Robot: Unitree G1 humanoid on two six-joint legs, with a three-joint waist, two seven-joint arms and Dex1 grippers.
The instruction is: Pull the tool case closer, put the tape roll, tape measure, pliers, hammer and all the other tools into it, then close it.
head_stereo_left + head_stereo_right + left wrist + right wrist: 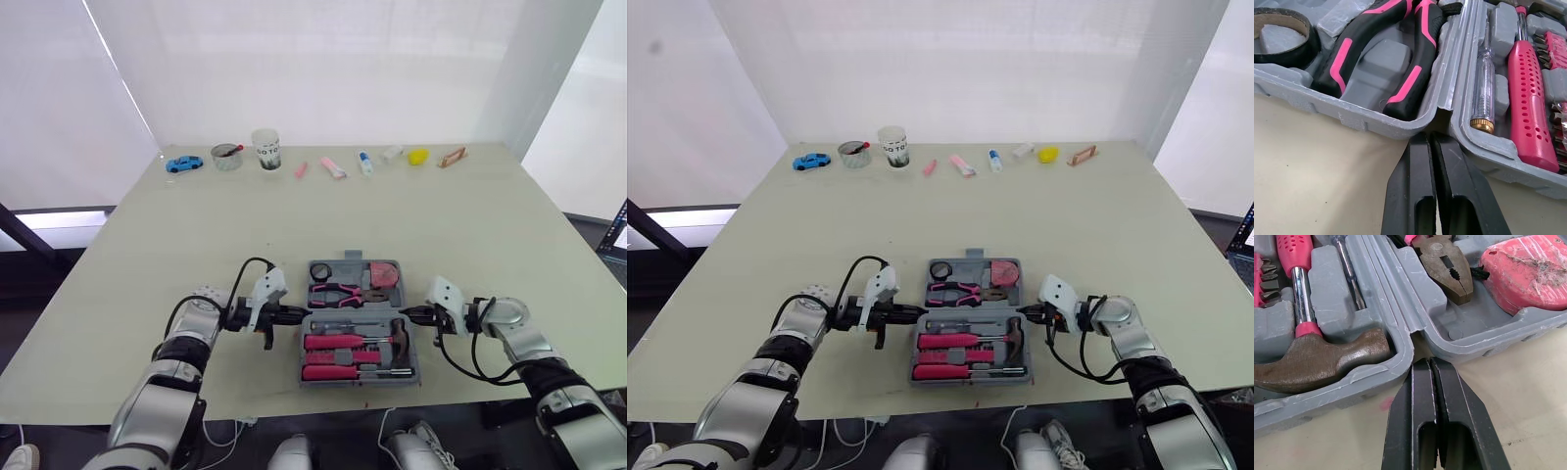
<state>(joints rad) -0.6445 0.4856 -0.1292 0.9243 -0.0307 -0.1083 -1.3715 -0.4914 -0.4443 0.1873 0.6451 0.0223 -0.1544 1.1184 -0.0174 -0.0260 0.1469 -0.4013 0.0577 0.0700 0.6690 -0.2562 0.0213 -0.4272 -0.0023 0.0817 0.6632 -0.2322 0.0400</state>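
Observation:
The grey tool case [306,343] lies open near the table's front edge. Its far half holds the black tape roll [320,273], pink-handled pliers [338,292] and pink tape measure [383,275]. The near half holds a pink-handled driver, a clear-handled screwdriver, a pink bit set and the hammer [397,336]. My left gripper [299,315] is shut and empty, its tips [1429,139] touching the case's left side at the hinge. My right gripper [409,314] is shut and empty, with tips [1428,364] at the hinge on the right side, beside the hammer head [1322,360].
Along the table's far edge stand a blue toy car [184,164], a tin [226,156], a paper cup [265,148] and several small items, one of them yellow [418,156]. The case sits close to the front table edge [294,406].

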